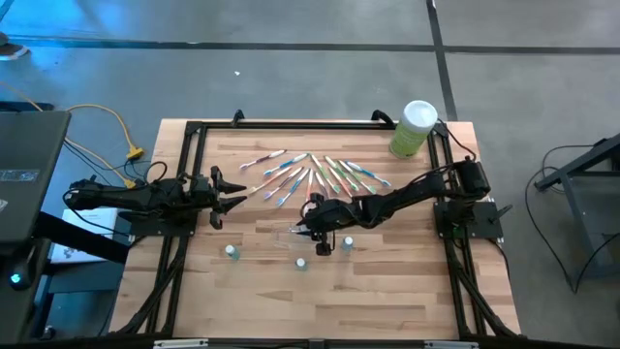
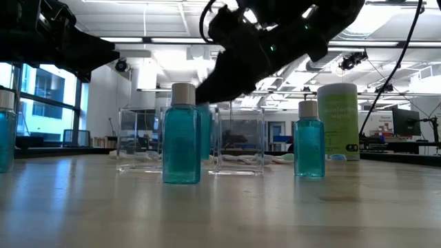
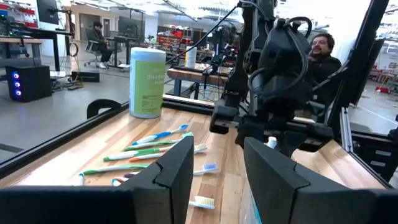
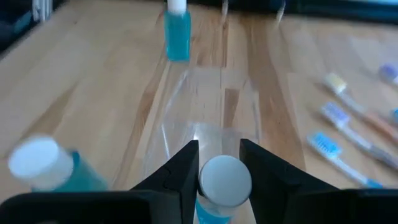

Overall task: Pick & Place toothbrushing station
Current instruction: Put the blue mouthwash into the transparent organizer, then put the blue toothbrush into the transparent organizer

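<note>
Wooden table (image 1: 387,291): toothbrushes (image 1: 310,174) fanned upper centre, bare boards lower frame. Right gripper (image 4: 219,163) pinches a white-capped blue bottle (image 4: 221,186) over, apparently, the clear holder (image 4: 205,124). Left gripper (image 1: 228,194), fingers apart, empty, near left edge.

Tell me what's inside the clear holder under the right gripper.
The clear holder looks empty; only the wooden table shows through it. The right gripper, shut on a white-capped blue bottle, hangs above it and covers its near end.
</note>
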